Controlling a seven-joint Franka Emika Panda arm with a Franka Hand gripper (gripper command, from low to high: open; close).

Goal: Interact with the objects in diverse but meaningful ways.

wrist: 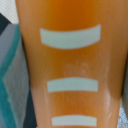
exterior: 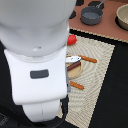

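Here, in the exterior view, I see the white arm body [exterior: 35, 55] filling most of the frame from 9 o'clock through 12 o'clock, hiding the gripper itself; I cannot tell whether the fingers are apart, together or clamped on anything. The wrist view is filled by an orange-yellow surface with three pale curved bars [wrist: 70, 36], very close to the lens; I take it as the yellow scored bread loaf, though I cannot confirm contact. In the exterior view, the striped beige mat [exterior: 97, 70] lies at 3 o'clock of the arm. On it, a red tomato [exterior: 72, 39] sits at the arm's edge. A pale silvery flat piece [exterior: 73, 59] rests on a round tan item [exterior: 75, 68], with a brown sausage [exterior: 88, 59] just beside it at 3 o'clock. A second orange-brown stick [exterior: 77, 85] lies at 6 o'clock of the tan item. A small grey handled pot [exterior: 92, 15] stands at 12 o'clock, off the mat, and a tan bowl [exterior: 123, 17] sits at the frame's 2 o'clock edge.
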